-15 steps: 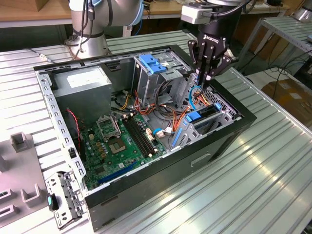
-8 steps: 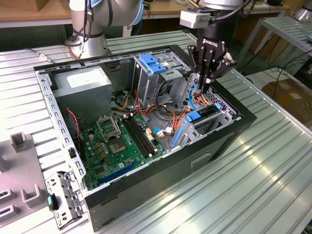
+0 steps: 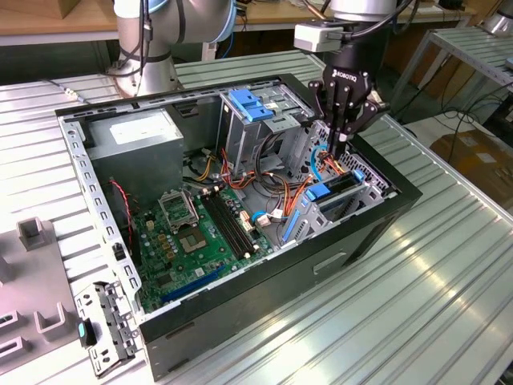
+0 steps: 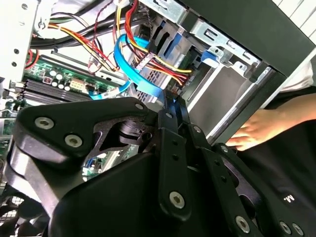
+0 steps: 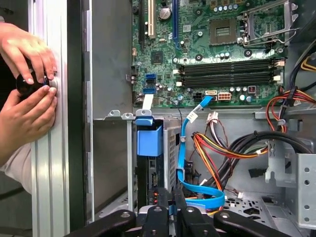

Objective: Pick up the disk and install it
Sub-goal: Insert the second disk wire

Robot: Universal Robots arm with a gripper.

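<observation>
My fingers are nearly closed, most likely with something thin between them; in both wrist views the two black tips sit close together. My gripper hangs just above the drive cage at the exterior view's right end of the open computer case, over the bundle of red, orange and yellow wires and the flat blue data cable. Just beside my tips, a little lower in the cage, sits the disk, standing on edge in its bay with its blue carrier end facing up. Farther out towards the exterior view's left lies the green motherboard, then the grey power supply box in the far corner. Outside the case wall, a person's hands grip a small dark knob on the ribbed metal table.
</observation>
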